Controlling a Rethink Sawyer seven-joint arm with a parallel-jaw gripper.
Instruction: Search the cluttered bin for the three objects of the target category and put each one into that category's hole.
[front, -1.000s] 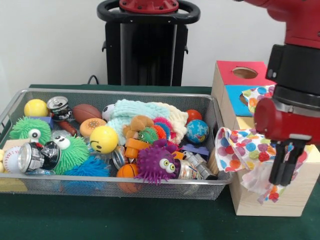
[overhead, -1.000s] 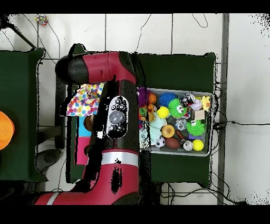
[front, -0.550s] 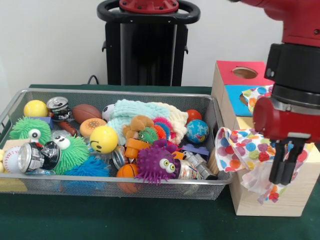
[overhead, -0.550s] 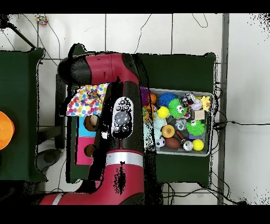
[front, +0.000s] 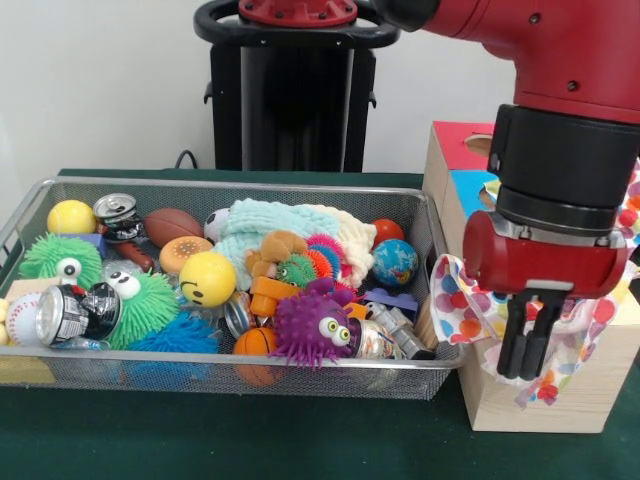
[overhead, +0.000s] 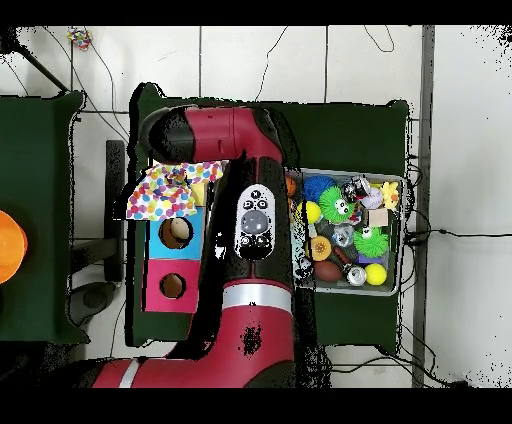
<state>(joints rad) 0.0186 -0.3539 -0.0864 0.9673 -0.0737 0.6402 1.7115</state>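
Note:
My gripper (front: 525, 345) hangs in front of the wooden sorting box (front: 520, 402), just right of the wire bin (front: 230, 371). Its two dark fingers point down, closed, with nothing between them. A polka-dot cloth (front: 468, 305) lies draped over the box behind the fingers, and the overhead view shows this cloth (overhead: 165, 192) spread over the box's end. In that view the arm (overhead: 255, 215) hides the gripper. The bin holds a purple spiky creature (front: 315, 330), a yellow smiley ball (front: 207, 278), a globe ball (front: 395, 262) and a crushed can (front: 65, 312).
The box top has a blue section with a hole (overhead: 175, 232) and a red section with a hole (overhead: 172, 287). Also in the bin are a green fuzzy toy (front: 145, 305), a football (front: 172, 225), a small basketball (front: 255, 343) and a knitted cloth (front: 285, 225).
The arm has shifted slightly left toward the bin, and the gripper has moved with it. The polka-dot cloth has stayed on the box.

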